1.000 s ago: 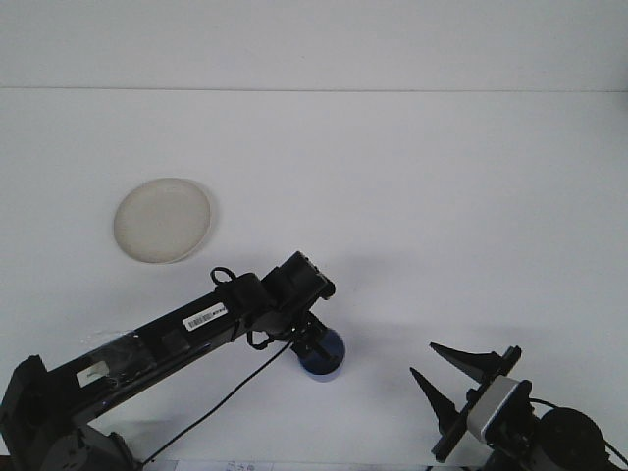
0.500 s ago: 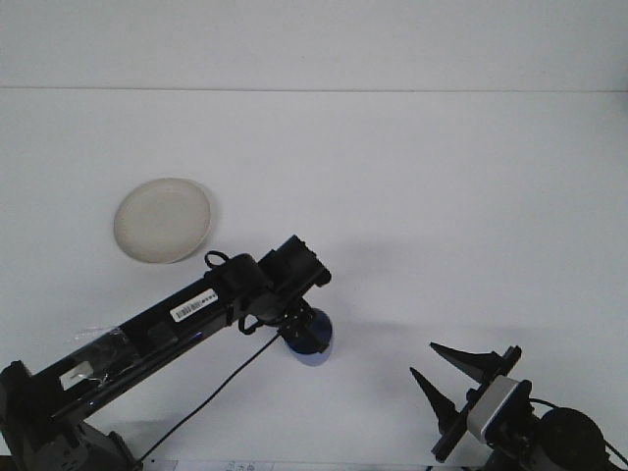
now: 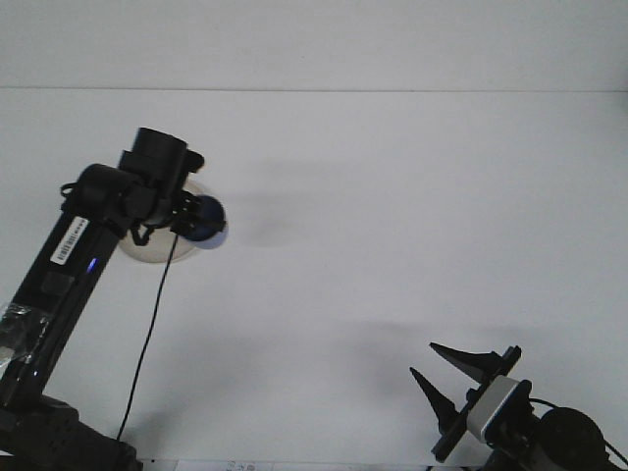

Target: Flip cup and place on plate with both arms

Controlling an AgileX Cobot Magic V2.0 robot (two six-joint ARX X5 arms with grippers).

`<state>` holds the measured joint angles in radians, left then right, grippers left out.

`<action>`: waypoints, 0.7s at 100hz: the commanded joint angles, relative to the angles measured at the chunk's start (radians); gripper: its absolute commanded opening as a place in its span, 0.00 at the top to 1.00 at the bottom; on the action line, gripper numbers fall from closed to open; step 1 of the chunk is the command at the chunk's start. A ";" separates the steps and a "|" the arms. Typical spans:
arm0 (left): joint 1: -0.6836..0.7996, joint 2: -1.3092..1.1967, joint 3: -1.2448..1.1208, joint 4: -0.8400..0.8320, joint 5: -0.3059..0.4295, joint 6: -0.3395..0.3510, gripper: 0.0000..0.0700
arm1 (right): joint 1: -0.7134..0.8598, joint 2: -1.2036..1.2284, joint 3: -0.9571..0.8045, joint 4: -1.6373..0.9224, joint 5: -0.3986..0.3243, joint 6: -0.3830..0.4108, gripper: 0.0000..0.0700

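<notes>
Up at the left, the dark blue cup point(image 3: 207, 223) shows as a small rounded shape with a paler rim edge at its lower right. It is held roughly upright over the plate point(image 3: 147, 250). The left gripper point(image 3: 188, 218) is closed around it. The right gripper point(image 3: 451, 378) stays still in the air, fingers spread, holding nothing.

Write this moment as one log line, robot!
left gripper: holding cup over plate | right gripper: open, idle near front edge
</notes>
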<state>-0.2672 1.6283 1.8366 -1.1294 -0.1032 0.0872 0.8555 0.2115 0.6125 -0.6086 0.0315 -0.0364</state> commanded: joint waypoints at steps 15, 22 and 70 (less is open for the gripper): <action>0.201 0.062 0.022 0.130 -0.006 0.008 0.99 | 0.009 0.000 0.002 0.007 0.002 0.010 0.55; 0.247 0.097 0.023 0.145 -0.005 0.012 0.99 | 0.009 0.000 0.002 0.006 0.002 0.011 0.55; 0.315 0.325 0.022 0.154 0.057 0.012 0.99 | 0.009 0.000 0.001 0.002 0.003 0.014 0.55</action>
<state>0.0475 1.9297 1.8370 -0.9859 -0.0750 0.0952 0.8555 0.2115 0.6125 -0.6155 0.0315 -0.0364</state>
